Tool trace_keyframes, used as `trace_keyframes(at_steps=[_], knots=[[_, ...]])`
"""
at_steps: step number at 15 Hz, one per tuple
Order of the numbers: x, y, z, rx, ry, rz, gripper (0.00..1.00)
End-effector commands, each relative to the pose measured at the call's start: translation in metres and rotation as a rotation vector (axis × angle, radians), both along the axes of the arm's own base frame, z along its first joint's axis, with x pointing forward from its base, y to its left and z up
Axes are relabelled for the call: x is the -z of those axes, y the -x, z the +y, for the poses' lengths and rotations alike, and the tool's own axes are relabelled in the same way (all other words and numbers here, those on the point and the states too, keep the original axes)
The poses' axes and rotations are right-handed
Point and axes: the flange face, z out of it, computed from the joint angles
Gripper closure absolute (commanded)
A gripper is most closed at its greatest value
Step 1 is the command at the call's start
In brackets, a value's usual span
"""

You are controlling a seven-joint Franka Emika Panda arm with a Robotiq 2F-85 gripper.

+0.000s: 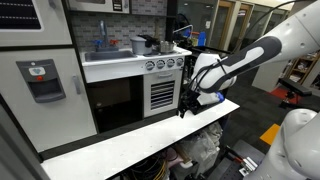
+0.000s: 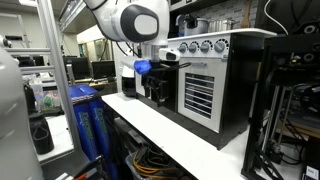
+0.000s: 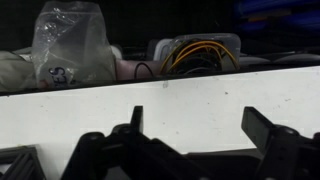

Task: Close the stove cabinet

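White desk (image 3: 170,105) spans the wrist view's middle, past dark fingers (image 3: 262,130) standing apart along the lower edge, gripping nothing. Farther back in an exterior view, the stove cabinet (image 1: 162,95) sits at frame centre, its slatted door just beside those same fingers.

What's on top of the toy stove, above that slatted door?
A pot stands there, over a row of knobs and the slatted door. What the pot holds is hidden by its wall.
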Motion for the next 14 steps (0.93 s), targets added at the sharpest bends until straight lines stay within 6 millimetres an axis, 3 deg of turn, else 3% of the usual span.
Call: trace_keyframes(at_steps=[1,5,8,9,10,14], knots=[[-0.069,0.004,-0.036,0.041,-0.024,0.035,0.0],[-0.173,0.008,-0.066,0.082,-0.022,0.043,0.0],[-0.226,0.01,-0.072,0.104,-0.034,0.042,0.0],[-0.209,0.015,-0.07,0.092,-0.045,0.014,0.0],[-0.221,0.016,-0.071,0.095,-0.047,0.002,0.0],[-0.214,0.017,-0.068,0.092,-0.045,0.014,0.0]])
